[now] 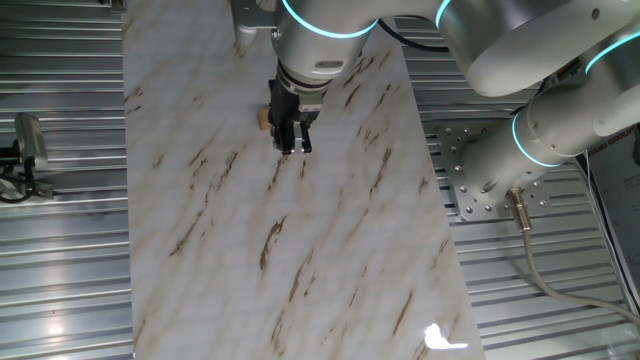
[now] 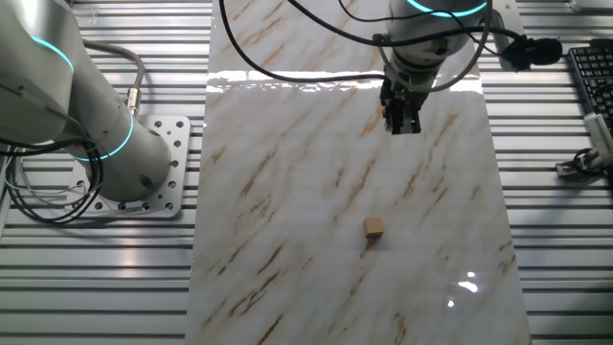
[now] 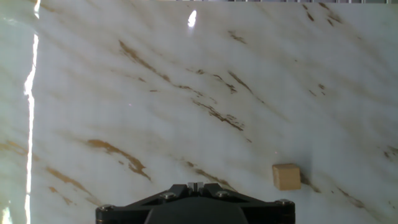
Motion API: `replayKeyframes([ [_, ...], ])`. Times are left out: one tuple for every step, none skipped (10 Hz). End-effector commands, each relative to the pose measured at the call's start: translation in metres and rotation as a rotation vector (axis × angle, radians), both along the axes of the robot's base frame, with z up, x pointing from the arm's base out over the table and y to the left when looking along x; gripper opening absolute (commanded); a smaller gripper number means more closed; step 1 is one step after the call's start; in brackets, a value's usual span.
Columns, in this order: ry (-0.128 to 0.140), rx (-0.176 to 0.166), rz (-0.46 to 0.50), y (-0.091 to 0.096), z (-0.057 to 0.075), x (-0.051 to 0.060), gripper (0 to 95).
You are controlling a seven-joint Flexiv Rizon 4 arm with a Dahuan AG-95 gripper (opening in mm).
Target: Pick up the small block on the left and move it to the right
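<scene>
The small block (image 2: 374,227) lies alone on the marbled bench (image 2: 287,287), a little right of centre and below the middle in the other fixed view. In the hand view it sits at the lower right (image 3: 286,177), free of any contact. In one fixed view only a sliver of it (image 1: 260,117) peeks out at the left of the arm's wrist, upper centre. The pincer (image 2: 402,125) hangs above the bench near the top of the other fixed view, well apart from the block, its fingers (image 1: 294,140) drawn close together and holding nothing.
</scene>
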State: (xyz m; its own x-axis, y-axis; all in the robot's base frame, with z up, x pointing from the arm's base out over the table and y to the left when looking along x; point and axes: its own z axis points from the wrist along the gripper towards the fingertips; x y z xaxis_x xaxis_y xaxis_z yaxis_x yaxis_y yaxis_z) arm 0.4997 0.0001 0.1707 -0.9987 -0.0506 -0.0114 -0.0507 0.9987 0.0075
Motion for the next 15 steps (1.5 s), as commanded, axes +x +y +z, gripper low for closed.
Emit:
replayKeyframes([
  [-0.006,0.004,0.041,-0.02,-0.007,-0.004,0.0],
  [-0.006,0.009,0.039,-0.021,-0.007,-0.004,0.0],
  [-0.006,0.008,0.042,-0.022,-0.008,-0.004,0.0],
  [-0.005,-0.003,0.052,-0.025,-0.009,-0.005,0.0],
  [-0.008,0.006,0.055,-0.029,-0.01,-0.006,0.0],
  [-0.01,0.006,0.062,-0.032,-0.011,-0.007,0.0],
  [-0.012,0.008,0.071,-0.036,-0.012,-0.007,0.0],
  [-0.012,0.008,0.075,-0.038,-0.012,-0.007,0.0],
  [-0.012,0.011,0.078,-0.041,-0.012,-0.007,0.0],
  [-0.012,0.011,0.079,-0.043,-0.013,-0.007,0.0],
  [-0.012,0.011,0.079,-0.044,-0.014,-0.007,0.0],
  [-0.013,0.01,0.085,-0.048,-0.015,-0.007,0.0],
  [-0.014,0.014,0.091,-0.051,-0.016,-0.008,0.0],
  [-0.013,0.014,0.096,-0.054,-0.016,-0.009,0.0],
  [-0.012,0.012,0.097,-0.055,-0.016,-0.009,0.0],
])
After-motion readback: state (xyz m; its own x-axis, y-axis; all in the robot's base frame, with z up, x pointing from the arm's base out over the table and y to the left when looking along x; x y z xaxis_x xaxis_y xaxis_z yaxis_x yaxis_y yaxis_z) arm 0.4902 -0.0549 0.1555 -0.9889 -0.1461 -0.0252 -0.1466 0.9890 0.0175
